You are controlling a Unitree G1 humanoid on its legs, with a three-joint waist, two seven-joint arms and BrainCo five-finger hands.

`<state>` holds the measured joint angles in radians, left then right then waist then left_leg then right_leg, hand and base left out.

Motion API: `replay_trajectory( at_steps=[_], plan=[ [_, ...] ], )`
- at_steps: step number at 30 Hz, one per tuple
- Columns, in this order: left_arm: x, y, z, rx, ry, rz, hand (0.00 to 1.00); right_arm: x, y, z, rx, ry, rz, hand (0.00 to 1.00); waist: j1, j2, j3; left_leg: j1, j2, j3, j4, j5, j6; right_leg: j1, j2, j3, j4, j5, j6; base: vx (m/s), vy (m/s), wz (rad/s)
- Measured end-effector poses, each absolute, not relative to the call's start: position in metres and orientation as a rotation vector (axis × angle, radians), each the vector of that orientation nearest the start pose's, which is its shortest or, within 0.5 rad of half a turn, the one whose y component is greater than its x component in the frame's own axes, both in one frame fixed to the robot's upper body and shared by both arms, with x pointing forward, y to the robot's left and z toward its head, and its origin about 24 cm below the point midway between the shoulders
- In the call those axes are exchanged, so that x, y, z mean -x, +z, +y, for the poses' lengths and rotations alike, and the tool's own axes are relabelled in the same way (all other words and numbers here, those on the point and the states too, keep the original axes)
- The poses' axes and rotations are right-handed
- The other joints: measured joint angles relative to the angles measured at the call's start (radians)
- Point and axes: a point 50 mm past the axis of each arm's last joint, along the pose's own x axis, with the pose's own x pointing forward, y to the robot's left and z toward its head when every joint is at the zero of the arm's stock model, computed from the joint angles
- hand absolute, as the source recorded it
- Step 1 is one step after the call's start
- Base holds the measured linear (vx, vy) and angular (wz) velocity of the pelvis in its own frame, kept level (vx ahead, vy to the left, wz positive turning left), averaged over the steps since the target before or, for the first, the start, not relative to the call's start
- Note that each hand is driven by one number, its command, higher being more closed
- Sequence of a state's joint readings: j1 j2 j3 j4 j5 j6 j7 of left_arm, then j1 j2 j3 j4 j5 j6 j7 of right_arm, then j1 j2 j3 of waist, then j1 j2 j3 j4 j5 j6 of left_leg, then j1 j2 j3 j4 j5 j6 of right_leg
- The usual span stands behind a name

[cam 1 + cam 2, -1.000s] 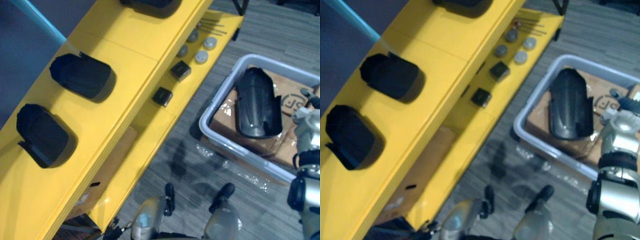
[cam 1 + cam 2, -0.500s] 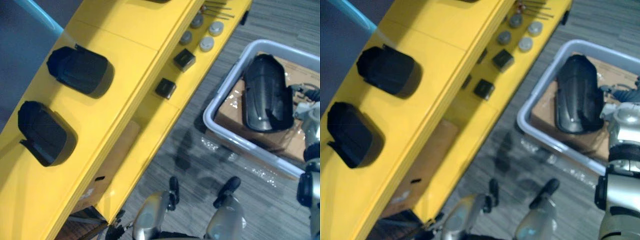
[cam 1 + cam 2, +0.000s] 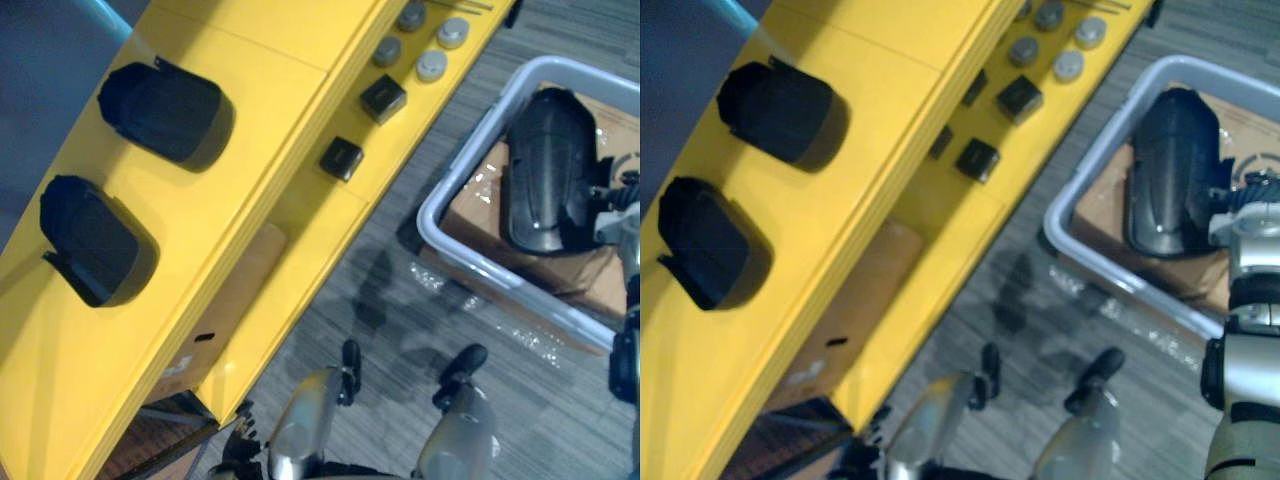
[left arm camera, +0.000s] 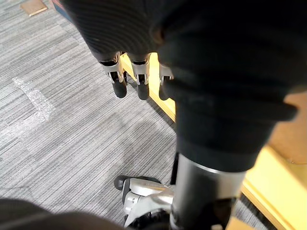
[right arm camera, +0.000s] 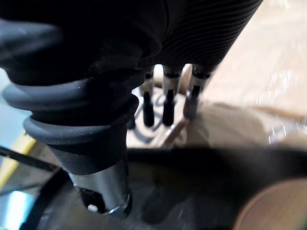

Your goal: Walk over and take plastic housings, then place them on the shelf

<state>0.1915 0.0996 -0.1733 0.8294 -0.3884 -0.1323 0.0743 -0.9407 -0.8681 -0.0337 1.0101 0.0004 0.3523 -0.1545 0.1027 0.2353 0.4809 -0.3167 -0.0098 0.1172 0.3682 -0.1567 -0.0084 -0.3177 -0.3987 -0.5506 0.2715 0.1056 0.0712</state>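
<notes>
Black curved plastic housing is lying in the grey plastic bin on brown cardboard, its long axis running away from the robot. Two shorter black housings are sitting on the yellow shelf. Your wrist views are showing more: the left robot hand is hanging relaxed over grey carpet, and the right robot hand is closing on the edge of the curved housing over the cardboard, whose print is unreadable.

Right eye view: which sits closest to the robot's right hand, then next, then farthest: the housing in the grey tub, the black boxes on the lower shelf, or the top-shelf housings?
1. Housing in the tub, just beside the right hand.
2. Black boxes, lower shelf, mid-picture.
3. Two top-shelf housings, far left; too close to rank between them.
</notes>
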Motion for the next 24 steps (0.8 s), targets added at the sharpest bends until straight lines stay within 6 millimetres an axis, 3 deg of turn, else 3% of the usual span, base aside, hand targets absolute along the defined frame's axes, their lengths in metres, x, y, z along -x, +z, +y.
replay_trajectory(
  at_steps=[5,12,24],
  plan=[
    [-0.111,-0.144,0.168,0.174,0.186,0.881,0.00,-0.330,0.200,-0.402,0.699,-0.829,0.359,1.00,0.011,0.011,-0.008,-0.004,0.000,-0.004,0.006,0.000,0.000,0.000,0.000,-0.005,0.001,-0.001,-0.001,0.00,0.010,0.02],
    [-0.115,-0.142,0.164,0.152,0.170,0.853,0.00,-0.320,0.186,-0.411,0.838,-0.882,0.525,1.00,0.025,0.025,-0.018,-0.024,-0.001,-0.023,0.009,0.000,0.000,0.001,-0.001,-0.027,0.001,-0.002,-0.002,-0.01,0.018,0.08],
    [-0.118,-0.126,0.174,0.090,0.117,0.765,0.00,-0.317,0.192,-0.415,0.987,-0.964,0.461,1.00,0.024,0.024,-0.017,-0.033,0.007,-0.030,0.038,0.000,-0.001,0.016,0.005,-0.044,-0.003,0.001,-0.007,-0.01,0.015,0.01]
  ],
)
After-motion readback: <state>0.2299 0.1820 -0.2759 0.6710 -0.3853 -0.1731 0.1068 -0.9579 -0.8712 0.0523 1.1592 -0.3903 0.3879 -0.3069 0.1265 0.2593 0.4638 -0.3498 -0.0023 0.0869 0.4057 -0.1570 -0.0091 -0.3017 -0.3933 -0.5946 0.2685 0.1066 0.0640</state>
